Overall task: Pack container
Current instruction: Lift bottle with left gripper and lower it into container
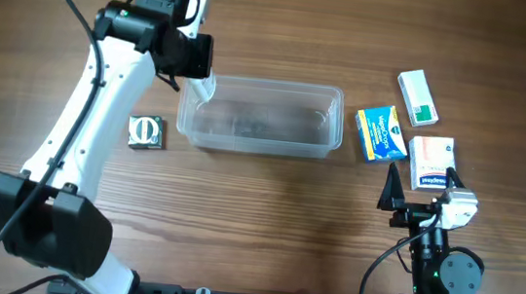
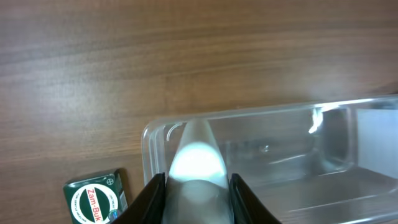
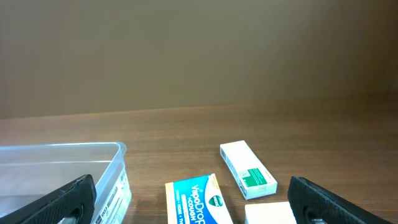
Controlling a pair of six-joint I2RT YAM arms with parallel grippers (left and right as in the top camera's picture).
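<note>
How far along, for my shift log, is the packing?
Done: nothing yet; the container looks empty. In hand: the left claw grips a whitish item over the container's left end. Left: the Zam-Buk box, blue box, green-white box and orange-white box all lie outside it; the right claw is open and empty.

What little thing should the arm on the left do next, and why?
Probably carry its load a bit further in over the tub before letting go. The left fingers pinch a small white bottle whose tip hangs right at the tub's left rim, not clearly over the inside, so dropping it now might miss.
</note>
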